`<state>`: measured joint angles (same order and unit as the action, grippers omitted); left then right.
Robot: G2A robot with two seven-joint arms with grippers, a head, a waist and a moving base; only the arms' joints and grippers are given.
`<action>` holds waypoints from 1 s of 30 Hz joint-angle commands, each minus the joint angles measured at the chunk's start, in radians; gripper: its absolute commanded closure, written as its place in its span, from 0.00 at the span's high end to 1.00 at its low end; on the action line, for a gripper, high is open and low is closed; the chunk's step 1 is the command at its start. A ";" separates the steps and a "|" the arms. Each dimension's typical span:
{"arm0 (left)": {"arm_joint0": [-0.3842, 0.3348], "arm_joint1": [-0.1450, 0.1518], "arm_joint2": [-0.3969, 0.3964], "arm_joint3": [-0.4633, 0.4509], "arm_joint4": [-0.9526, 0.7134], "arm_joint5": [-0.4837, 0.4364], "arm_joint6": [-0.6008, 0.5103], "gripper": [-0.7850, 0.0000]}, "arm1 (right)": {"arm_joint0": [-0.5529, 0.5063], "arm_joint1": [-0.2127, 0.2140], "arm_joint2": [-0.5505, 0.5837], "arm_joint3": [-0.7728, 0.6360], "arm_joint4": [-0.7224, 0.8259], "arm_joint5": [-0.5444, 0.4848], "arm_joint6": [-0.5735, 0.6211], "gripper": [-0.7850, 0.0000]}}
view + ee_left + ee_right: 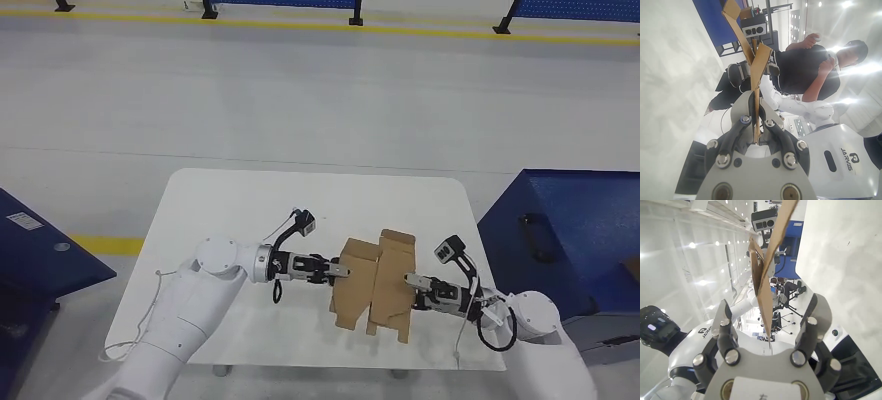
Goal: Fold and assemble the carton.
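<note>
- Carton (375,280) of brown corrugated cardboard sits over the near middle part of the white table (230,200), between the two grippers. From the top view I cannot tell whether it touches the table surface.
- It is not yet a box. In the top view it reads as two tall panels side by side with a crease between them and short flaps at their far ends.
- Seen edge-on in the left wrist view, the carton (758,62) has sheets that splay apart into a narrow V beyond the held edge.
- The left gripper (338,270) reaches over the table's near part from the table's left side. Its jaws are closed tight on the carton's edge.
- In the left wrist view, both black pads of the left gripper (755,113) press flat on the cardboard, which runs straight out from between them.
- The right gripper (413,284) is over the table's near part toward the table's right side, at the carton's other edge.
- In the right wrist view, the right gripper (770,301) has its jaws spread wide. A thin edge of the carton (764,283) stands in the gap, clear of both fingers, so this gripper grasps nothing.
- A blue bin (560,230) stands on the floor just beside the table's right edge.
- A dark blue container (40,260) stands off the table's left edge.
</note>
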<state>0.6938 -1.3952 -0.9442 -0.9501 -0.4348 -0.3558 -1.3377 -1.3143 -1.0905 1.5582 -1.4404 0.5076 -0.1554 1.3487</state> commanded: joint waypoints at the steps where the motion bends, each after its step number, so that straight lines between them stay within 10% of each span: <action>1: -0.004 -0.001 0.004 0.006 -0.003 -0.003 -0.001 0.00 | 0.001 0.001 -0.004 0.002 0.003 0.001 0.001 0.00; 13: -0.020 -0.003 0.006 0.049 -0.069 0.018 -0.063 0.01 | -0.010 0.009 -0.020 -0.018 0.010 -0.006 -0.024 0.00; 14: -0.021 -0.003 0.004 0.054 -0.073 0.021 -0.067 0.39 | -0.012 0.010 -0.021 -0.022 0.010 -0.007 -0.025 0.00; 15: -0.021 -0.002 0.000 0.059 -0.080 0.026 -0.062 1.00 | -0.015 0.010 -0.022 -0.026 0.009 -0.007 -0.026 0.00; 30: 0.019 0.094 -0.221 0.114 -0.013 0.043 -0.013 1.00 | -0.028 0.013 -0.026 -0.043 -0.005 -0.012 -0.035 0.00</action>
<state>0.7020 -1.3067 -1.1545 -0.8286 -0.4450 -0.3218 -1.3495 -1.3421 -1.0772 1.5322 -1.4836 0.5027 -0.1676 1.3138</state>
